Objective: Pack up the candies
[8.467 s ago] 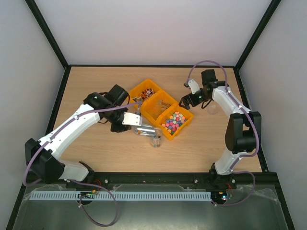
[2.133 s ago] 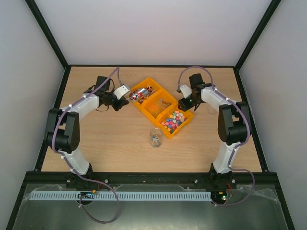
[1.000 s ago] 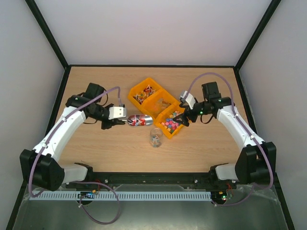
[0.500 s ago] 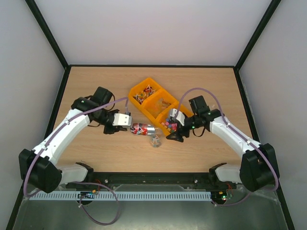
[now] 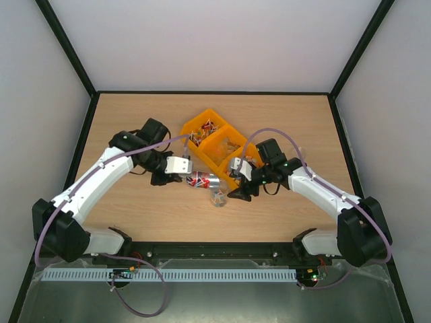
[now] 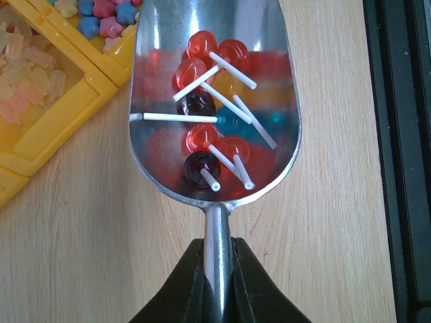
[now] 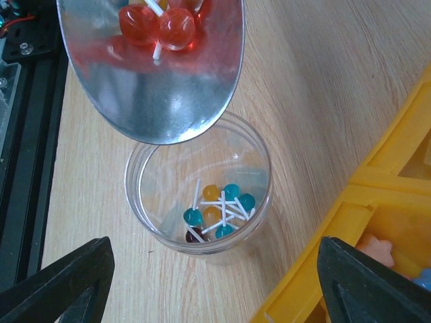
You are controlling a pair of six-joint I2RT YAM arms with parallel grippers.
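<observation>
Left pincer [image 6: 217, 254]: pressed together on the stem handle of the metal scoop [image 6: 156, 81], which sticks straight out ahead of my fingers.
Scoop load: lollipops [image 6: 202, 138] lie in the bowl just beyond my left fingertips. They have red, dark, yellow and teal heads, and their white sticks are crossed over one another.
Scoop lip: from my right wrist it overlaps the far rim of the clear plastic cup [image 7: 260, 168], so it hangs above that edge. Two red heads show inside it.
Right pincer [image 7: 214, 269]: spread wide and pinching nothing. One dark finger [image 7: 67, 279] sits at each lower corner of my view.
Cup: upright on the wooden table [image 6: 323, 202], just ahead of my right fingertips and in line with the gap between them. It is apart from both fingers.
Cup contents: a small heap of lollipops [image 7: 219, 214] on the bottom, with teal, orange and one dark head.
Yellow divided tray [image 6: 87, 87]: ahead and to the left of my left pincer, and to the right of my right pincer, just beside the cup.
Tray near section: pale gummy sweets [image 6: 27, 74].
Tray next section: pink and blue star-shaped sweets [image 6: 101, 23], just beside the scoop's left wall.
</observation>
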